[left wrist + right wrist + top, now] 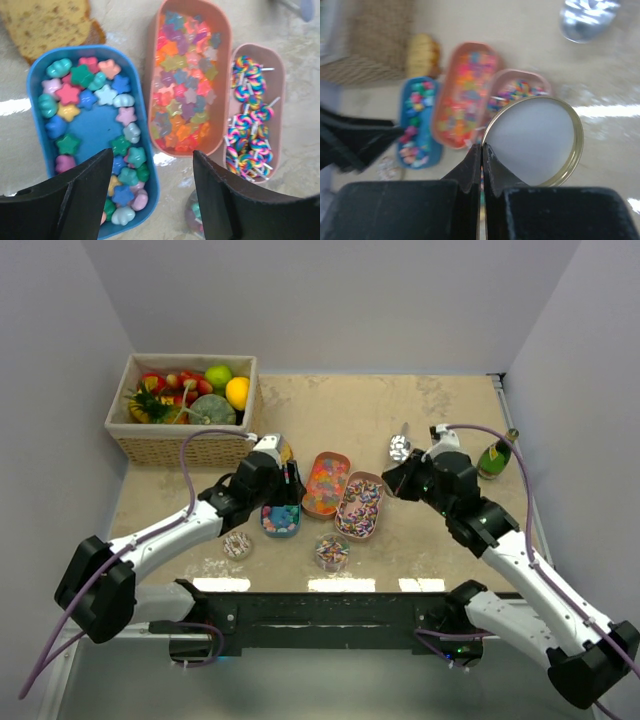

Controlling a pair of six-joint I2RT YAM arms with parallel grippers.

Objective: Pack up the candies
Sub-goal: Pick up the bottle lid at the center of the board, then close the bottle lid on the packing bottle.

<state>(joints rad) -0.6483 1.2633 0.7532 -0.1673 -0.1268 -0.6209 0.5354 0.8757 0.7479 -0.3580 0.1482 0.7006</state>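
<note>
Three open trays hold the candies: a blue tray (35, 75) of pastel star and cloud sweets (90, 95), an orange tray (220, 30) of orange-red gummies (182, 90), and a pink tray (277, 65) of swirled pieces (247, 125). They also show in the top view (281, 520) (326, 483) (360, 505). My left gripper (152, 160) (290, 488) is open and empty, hovering over the blue tray's near right edge. My right gripper (481, 147) (393, 480) is shut on the rim of a gold-edged round lid (535, 140), held above the pink tray.
A small glass jar (332, 552) with mixed candies stands in front of the trays, and a donut to its left. A wicker basket (150, 445) of fruit sits back left. A cake slice (45, 22), a silvery object (400, 448) and a green bottle (497, 456) lie nearby.
</note>
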